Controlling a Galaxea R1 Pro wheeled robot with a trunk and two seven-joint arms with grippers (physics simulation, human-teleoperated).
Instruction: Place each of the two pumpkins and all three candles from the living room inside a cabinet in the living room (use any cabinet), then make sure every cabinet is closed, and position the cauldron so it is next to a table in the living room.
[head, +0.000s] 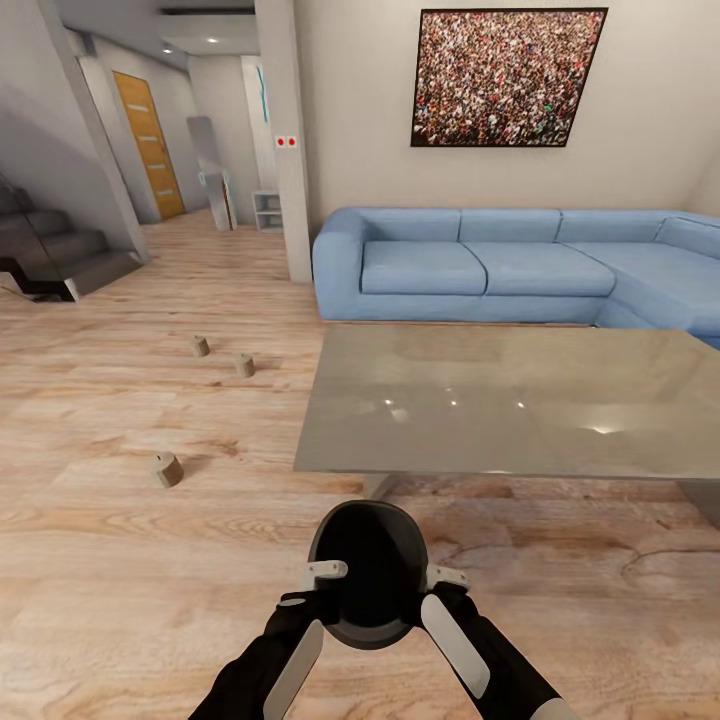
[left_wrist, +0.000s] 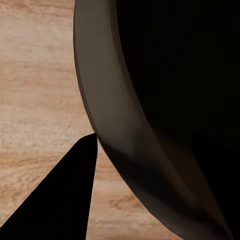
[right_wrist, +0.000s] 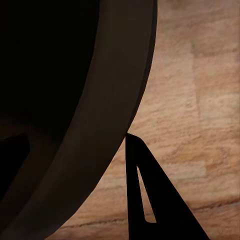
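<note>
The cauldron (head: 368, 572), black with a greyish rim, is held between both arms near the camera, above the wooden floor (head: 120, 560), just in front of the grey surface (head: 520, 410). The left claw (head: 318, 578) pinches its left rim; the right claw (head: 440, 582) pinches its right rim. Each wrist view shows one dark finger (left_wrist: 60, 195) outside the rim (right_wrist: 110, 130). Three candles (head: 167, 469) lie on the floor to the left. A blue sofa (head: 500, 265) stands beyond.

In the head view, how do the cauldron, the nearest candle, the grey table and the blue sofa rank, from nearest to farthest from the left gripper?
1. Cauldron, held at the left gripper.
2. Grey table, ahead to the right.
3. Nearest candle, on the floor to the left.
4. Blue sofa, beyond the table.
</note>
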